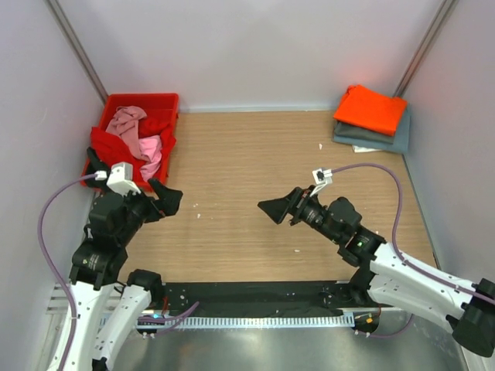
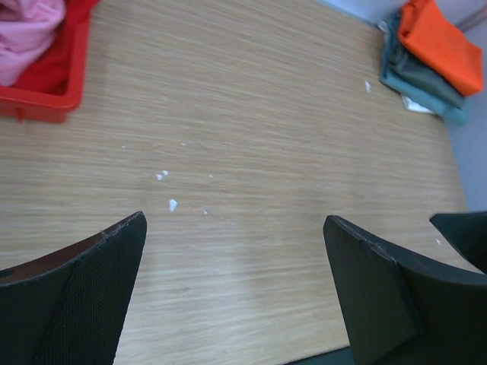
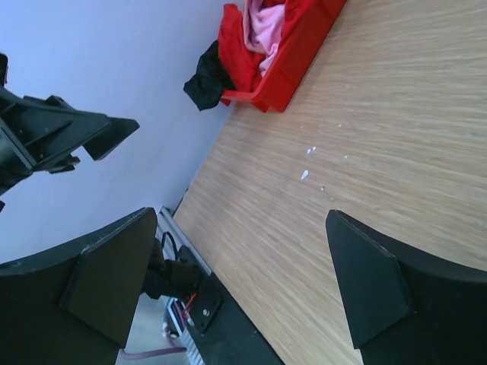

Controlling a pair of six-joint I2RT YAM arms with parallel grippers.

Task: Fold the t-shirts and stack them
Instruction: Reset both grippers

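Both spread wide, gripping nothing: left end effector [image 2: 236, 228] near the crate [image 1: 116, 102] of loose pink and red t-shirts [image 1: 143, 143], right end effector [image 3: 240, 220] well apart from the folded stack [image 1: 371, 116].

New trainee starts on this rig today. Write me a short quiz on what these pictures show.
1. True or false: the orange t-shirt lies on top of the folded stack.
2. Where is the pink t-shirt? A) in the red crate; B) on the folded stack; C) under the orange t-shirt.
3. What do the left hand and the right hand hold?
Key: 1 true; 2 A; 3 nothing, both hands are open.
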